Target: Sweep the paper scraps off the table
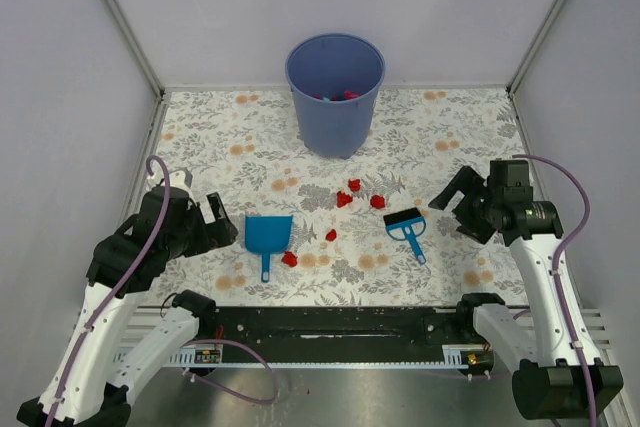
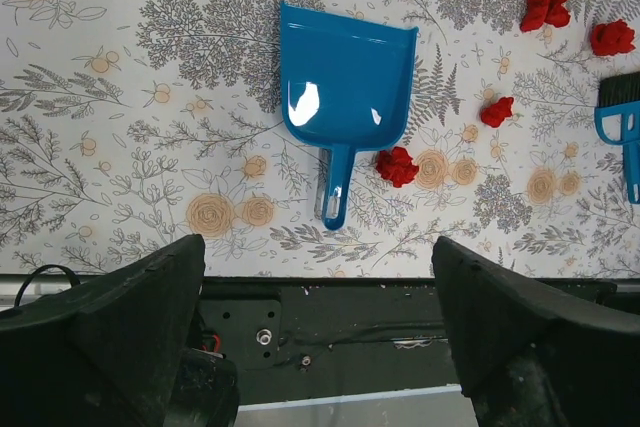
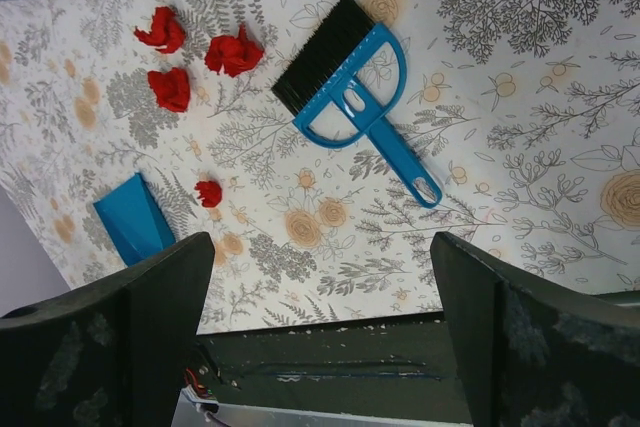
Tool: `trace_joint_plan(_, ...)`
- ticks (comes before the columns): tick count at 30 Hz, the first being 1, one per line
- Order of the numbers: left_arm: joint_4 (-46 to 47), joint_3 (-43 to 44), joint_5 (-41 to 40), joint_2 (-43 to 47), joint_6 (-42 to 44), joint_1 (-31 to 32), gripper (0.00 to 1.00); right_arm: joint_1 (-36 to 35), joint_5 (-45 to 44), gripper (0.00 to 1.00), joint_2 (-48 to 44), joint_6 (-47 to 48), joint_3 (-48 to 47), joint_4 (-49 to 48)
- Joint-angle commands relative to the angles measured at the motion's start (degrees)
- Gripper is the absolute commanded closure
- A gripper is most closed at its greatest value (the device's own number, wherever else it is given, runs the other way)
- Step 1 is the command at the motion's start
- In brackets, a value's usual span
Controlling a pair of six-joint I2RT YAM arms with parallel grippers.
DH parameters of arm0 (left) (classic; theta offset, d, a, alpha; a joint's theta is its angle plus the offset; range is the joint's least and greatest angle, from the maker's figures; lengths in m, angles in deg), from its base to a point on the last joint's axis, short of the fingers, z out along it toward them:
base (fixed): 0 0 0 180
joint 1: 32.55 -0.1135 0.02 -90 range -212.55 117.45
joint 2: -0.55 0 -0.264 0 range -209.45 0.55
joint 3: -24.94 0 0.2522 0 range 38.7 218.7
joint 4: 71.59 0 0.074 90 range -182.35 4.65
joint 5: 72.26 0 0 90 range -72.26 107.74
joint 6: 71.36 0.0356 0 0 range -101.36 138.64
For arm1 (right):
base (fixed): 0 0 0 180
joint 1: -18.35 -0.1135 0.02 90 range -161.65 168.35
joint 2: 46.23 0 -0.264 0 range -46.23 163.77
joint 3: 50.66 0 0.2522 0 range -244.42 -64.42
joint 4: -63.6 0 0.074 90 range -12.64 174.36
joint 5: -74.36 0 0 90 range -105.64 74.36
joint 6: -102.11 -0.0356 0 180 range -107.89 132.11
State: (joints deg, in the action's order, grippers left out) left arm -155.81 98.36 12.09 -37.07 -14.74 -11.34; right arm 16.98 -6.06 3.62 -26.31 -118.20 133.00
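Bright, even light, prob. overhead; soft shadows. Glare spots on dustpan; wrist-cam foreground slightly blurred.

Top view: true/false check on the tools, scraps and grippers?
1. The dustpan lies empty on the table. True.
2. The left gripper holds the dustpan. False: it is open, clear of it.
3. The brush lies right of the dustpan. True.
4. All red scraps are in the bucket. False: several lie on the table between dustpan and brush.
5. The right gripper is shut on the brush. False: open, holding nothing.
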Motion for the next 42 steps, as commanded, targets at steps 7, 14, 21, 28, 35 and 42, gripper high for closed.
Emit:
trace_joint_plan(7,1.3,-1.2,-1.3,0.2,1.1,-0.2,0.01,-0.3,3.6,0.01,1.2,9.3,-2.6,3.1)
trace_joint_plan(14,2.3,-1.9,-0.8,0.2,0.4,-0.2,0.01,-12.0,-6.7,0.01,11.1,7.0,-4.0,4.4)
trace_joint_plan(21,2.8,-2.9,-0.4,0.8,-0.5,-0.2,0.01,-16.8,-14.4,0.01,18.2,6.2,-3.1,0.9)
trace_joint_plan(28,2.5,-3.0,-0.9,1.2,-1.1,-0.2,0.01,-17.2,-12.6,0.01,22.8,1.6,0.2,-3.8)
trace_joint_plan(35,1.3,-2.4,-2.0,1.9,-1.8,-0.2,0.01,-17.5,-13.3,0.05,23.5,-3.7,9.5,-9.9)
trace_joint_plan(42,1.2,-2.7,-1.6,1.6,-2.3,-0.2,0.01,-18.2,-12.4,0.11,24.9,-2.8,14.0,-15.1)
